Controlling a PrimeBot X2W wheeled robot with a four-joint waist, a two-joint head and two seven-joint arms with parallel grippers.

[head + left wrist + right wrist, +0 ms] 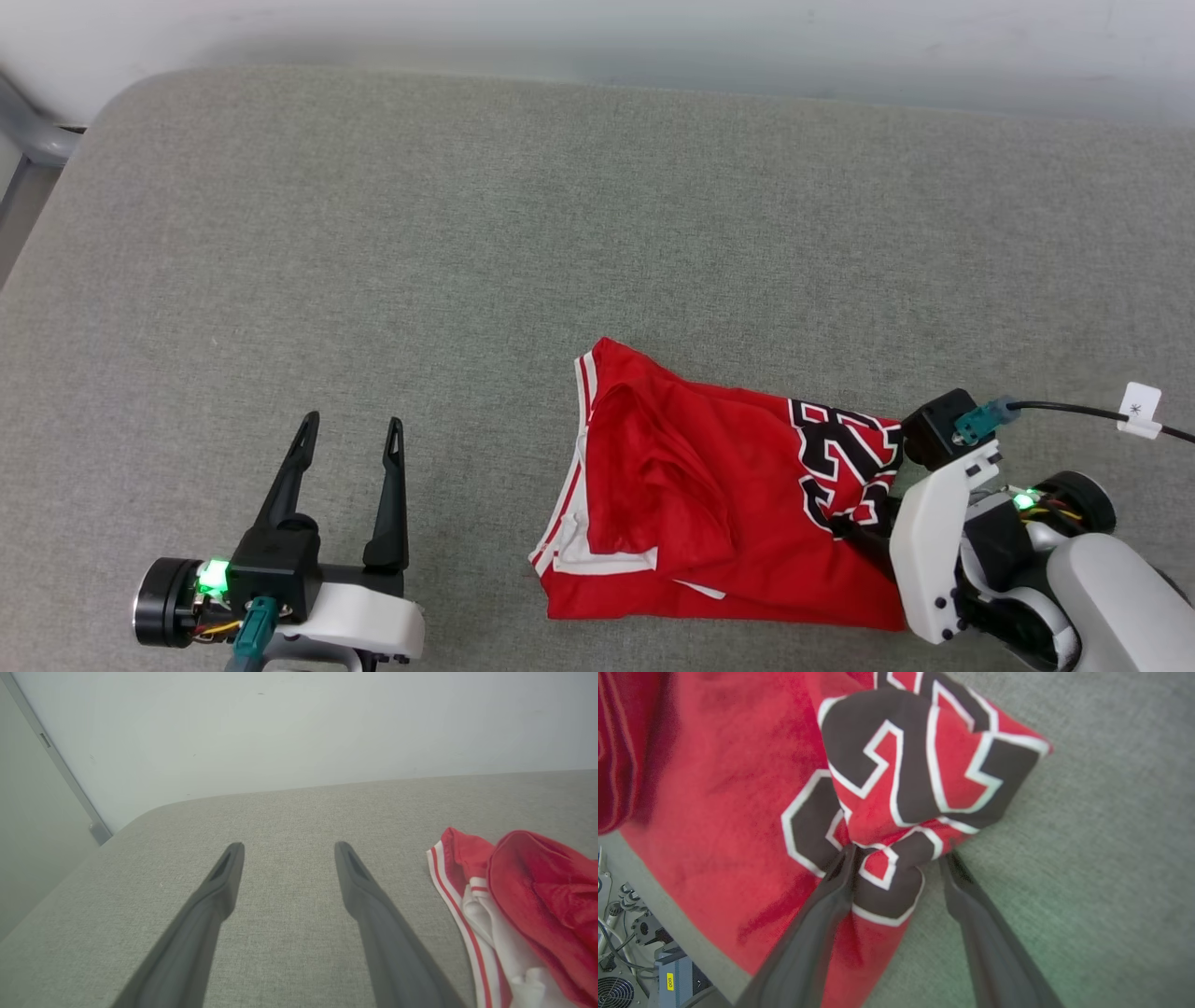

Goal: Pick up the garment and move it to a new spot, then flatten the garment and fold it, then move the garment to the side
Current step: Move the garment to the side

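As viewed from the head, cushion [373, 233]: grey, woven, rounded at its far-left corner, backed by a pale wall [597, 28].
Garment [709, 504]: bright red, lies loosely folded and rumpled on the cushion's near-right part, well short of the cushion's far edge; white panel with red-and-white striped trim turned toward the cushion's left side.
Number print [845, 457]: black blocks outlined in white, on the garment end nearest the cushion's right side; bunched into a raised fold in the right wrist view.
Left gripper [353, 425]: over the cushion's near-left part, fingers spread wide, pointing toward the cushion's far edge; well apart from the garment, bare cushion beneath.
Right gripper [897, 856]: at the cushion's near-right part, jaws apart and straddling the printed fold; one finger [831, 891] against the red cloth, the other [971, 896] over bare cushion just beside the cloth's edge; not clamped on the fabric.
Cable [1064, 408]: black, carries a white tag [1141, 409], runs from the right wrist toward the cushion's right side.
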